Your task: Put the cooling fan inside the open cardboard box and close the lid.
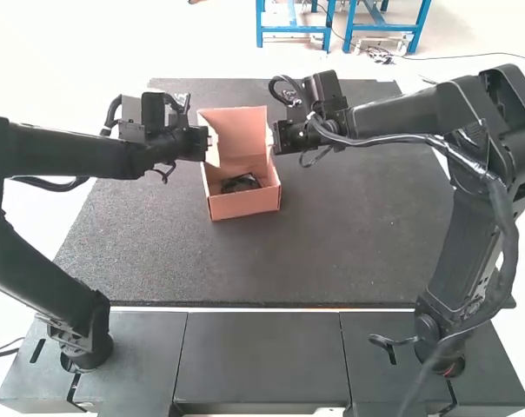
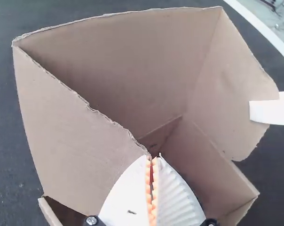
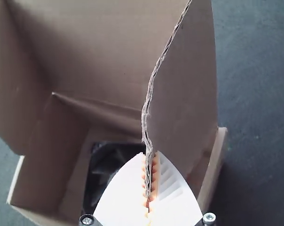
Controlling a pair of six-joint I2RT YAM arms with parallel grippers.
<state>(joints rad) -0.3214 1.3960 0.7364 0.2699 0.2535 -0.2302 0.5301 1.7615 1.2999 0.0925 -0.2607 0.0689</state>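
The brown cardboard box (image 1: 244,201) stands mid-mat with its lid (image 1: 235,130) raised upright at the back. The black cooling fan (image 1: 240,183) lies inside the box and is visible through the opening in the right wrist view (image 3: 108,165). My left gripper (image 1: 208,144) is shut on the lid's left side flap (image 2: 76,141), white ribbed fingers (image 2: 172,197) pinching its edge. My right gripper (image 1: 275,139) is shut on the lid's right side flap (image 3: 184,94), whose edge runs between the orange pads (image 3: 153,175). In the left wrist view the right gripper's white fingertip (image 2: 271,112) pokes past the far flap.
A black rubber mat (image 1: 349,234) covers the table, with bare room around the box on all sides. The arms' bases (image 1: 80,339) sit on the black front panels. White floor lies beyond the mat's far edge.
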